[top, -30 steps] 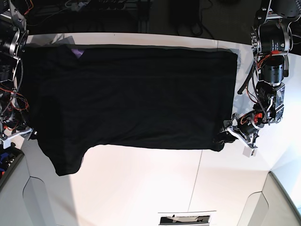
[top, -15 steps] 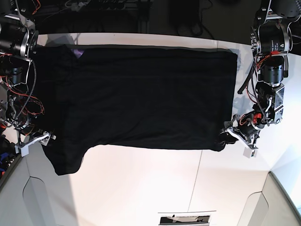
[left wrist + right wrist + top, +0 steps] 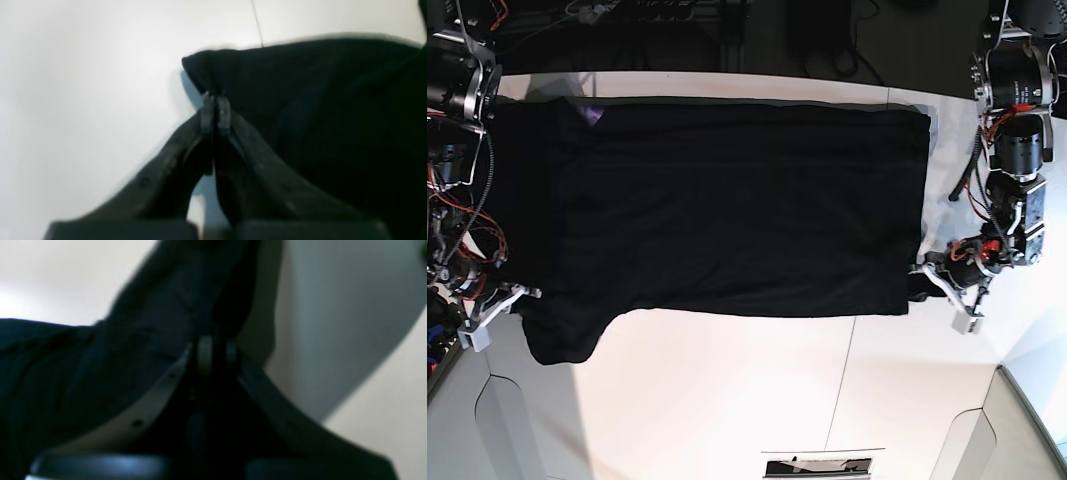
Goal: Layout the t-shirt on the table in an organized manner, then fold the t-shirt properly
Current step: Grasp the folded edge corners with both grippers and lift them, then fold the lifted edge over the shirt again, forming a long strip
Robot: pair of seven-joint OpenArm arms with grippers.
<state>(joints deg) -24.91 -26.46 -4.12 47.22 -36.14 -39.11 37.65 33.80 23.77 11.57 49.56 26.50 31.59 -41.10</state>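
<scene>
T-shirt: the black t-shirt (image 3: 727,205) is lying spread flat across the far half of the white table (image 3: 747,400), its long side running left to right in the base view. A small purple patch (image 3: 590,112) is showing at its far left edge.

T-shirt outline: the far edge is running close along the far rim of the table. The near edge is running roughly straight, with a rounded sleeve bulging toward the near side at the left end.

Left gripper: the left gripper (image 3: 924,283) is sitting at the near right corner of the shirt in the base view. In the left wrist view the left gripper (image 3: 215,111) is pinching that corner, its two fingertips (image 3: 224,113) pressed together with black cloth between them. The corner is puckering into a small fold just beyond the tips.

Right gripper: the right gripper (image 3: 524,297) is sitting at the near left side of the shirt, by the sleeve. In the right wrist view the right gripper (image 3: 216,355) is closed nearly all the way, with dark fabric gathered between its tips. This view is dim and blurred.

Table: a thin dark seam (image 3: 842,390) is crossing the bare white top on the near side, right of centre. The near half is lying bare apart from a small dark-and-white strip (image 3: 819,465) at the near edge.
</scene>
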